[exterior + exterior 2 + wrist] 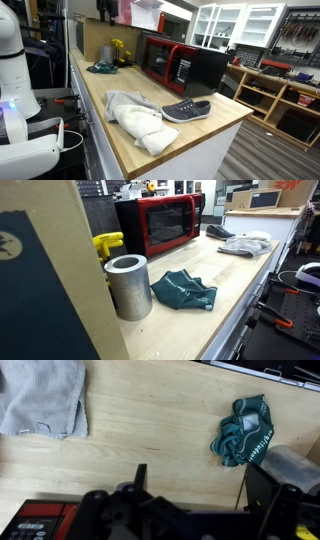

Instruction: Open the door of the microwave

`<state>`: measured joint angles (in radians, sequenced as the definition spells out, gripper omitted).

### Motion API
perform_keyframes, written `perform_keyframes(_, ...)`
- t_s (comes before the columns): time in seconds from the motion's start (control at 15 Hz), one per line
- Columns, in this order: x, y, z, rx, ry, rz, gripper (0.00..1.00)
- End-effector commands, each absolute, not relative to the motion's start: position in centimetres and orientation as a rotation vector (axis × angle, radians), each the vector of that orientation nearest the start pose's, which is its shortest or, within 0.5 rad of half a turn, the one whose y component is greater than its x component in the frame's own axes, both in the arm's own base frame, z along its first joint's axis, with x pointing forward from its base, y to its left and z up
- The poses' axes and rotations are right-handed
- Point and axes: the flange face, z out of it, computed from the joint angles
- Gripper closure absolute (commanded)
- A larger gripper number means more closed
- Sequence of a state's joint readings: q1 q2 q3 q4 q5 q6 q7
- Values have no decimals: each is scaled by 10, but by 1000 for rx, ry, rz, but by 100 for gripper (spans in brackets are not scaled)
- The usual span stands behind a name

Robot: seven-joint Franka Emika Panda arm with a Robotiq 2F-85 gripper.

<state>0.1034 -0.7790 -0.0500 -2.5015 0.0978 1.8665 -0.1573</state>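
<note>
The microwave [205, 68] stands at the back of the wooden counter, with a black body and red front trim. Its door [158, 58] is closed. In an exterior view the door [160, 222] also sits flush in the microwave [128, 225]. In the wrist view my gripper [200, 485] is open and empty, high above the counter, with black fingers at left and right. Part of the microwave's control panel [40, 520] shows at the bottom left, below the gripper body. The gripper shows at the top of one exterior view.
A grey shoe [186, 110] and a grey towel [135, 118] lie near the counter's end. A green cloth [183, 290], a metal cylinder [128, 285] and a yellow object [108, 245] sit on the microwave's other side. The towel [45, 395] and green cloth [243, 432] show in the wrist view.
</note>
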Motion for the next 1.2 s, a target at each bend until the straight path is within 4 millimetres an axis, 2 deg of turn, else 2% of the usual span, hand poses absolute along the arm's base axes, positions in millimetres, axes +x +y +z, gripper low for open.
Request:
perform_keyframes(0.0, 343, 24, 550, -2991, -267, -267, 0)
perform_keyframes(0.2, 365, 25, 547, -2996, -236, -310, 0)
perform_keyframes(0.4, 382, 13, 535, -3014, -213, -360, 0)
perform_keyframes(1.13, 487, -22, 487, -3202, -84, -459, 0)
